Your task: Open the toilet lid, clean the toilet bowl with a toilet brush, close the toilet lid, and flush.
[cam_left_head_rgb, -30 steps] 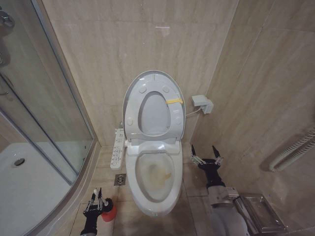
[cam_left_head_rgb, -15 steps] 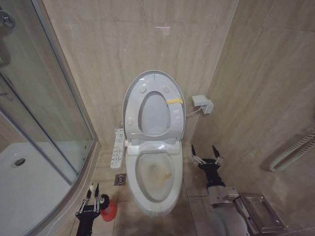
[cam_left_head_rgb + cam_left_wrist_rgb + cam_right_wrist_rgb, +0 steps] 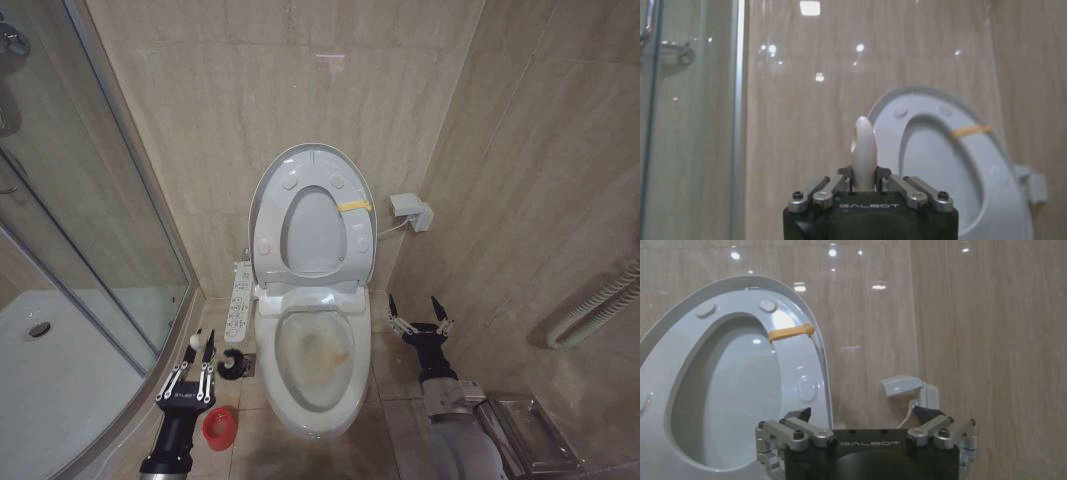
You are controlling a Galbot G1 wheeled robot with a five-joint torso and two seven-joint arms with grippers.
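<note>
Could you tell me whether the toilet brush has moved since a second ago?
Yes. The left end effector has lifted the toilet brush out of its red holder, carrying it up toward the drain beside the toilet bowl.

The head camera looked down from high and well back at the toilet bowl (image 3: pixel 318 358), centre frame. The left wrist camera sat low behind the left gripper (image 3: pixel 865 184), facing the wall. The right wrist camera sat close behind the right gripper (image 3: pixel 865 416). All three shared the raised toilet lid (image 3: pixel 312 215).
</note>
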